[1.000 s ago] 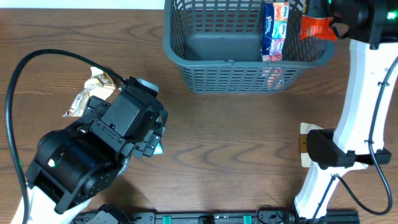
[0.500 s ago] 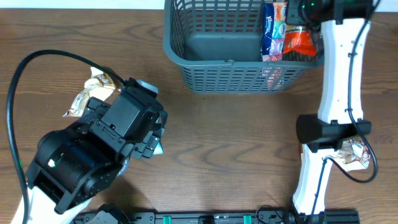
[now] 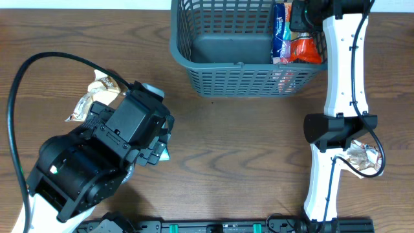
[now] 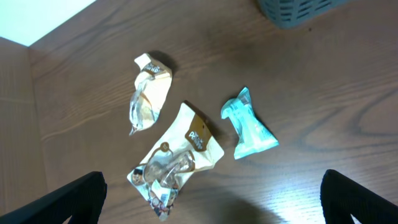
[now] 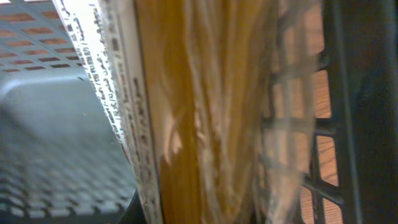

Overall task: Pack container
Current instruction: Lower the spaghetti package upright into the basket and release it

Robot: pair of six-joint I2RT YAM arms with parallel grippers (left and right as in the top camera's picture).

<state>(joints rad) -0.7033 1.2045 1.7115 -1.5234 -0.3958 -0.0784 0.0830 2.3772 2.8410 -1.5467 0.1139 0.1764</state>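
The container, a dark grey lattice basket, stands at the top centre. A blue packet stands on edge inside it at the right. My right gripper is inside the basket's right end, shut on an orange snack packet next to the blue one. The orange packet fills the right wrist view, with the basket wall at the right. My left gripper is open wide and empty above a cream and brown packet, with a teal packet and a cream packet beyond it.
A crinkled silver packet lies on the table at the right, beside the right arm's base. The cream packets show at the left, partly under the left arm. A basket corner shows at the top of the left wrist view.
My right arm has swung left and lowered the orange packet from above the basket's right end into the basket. The silver packet has come into view. The left arm has not moved.
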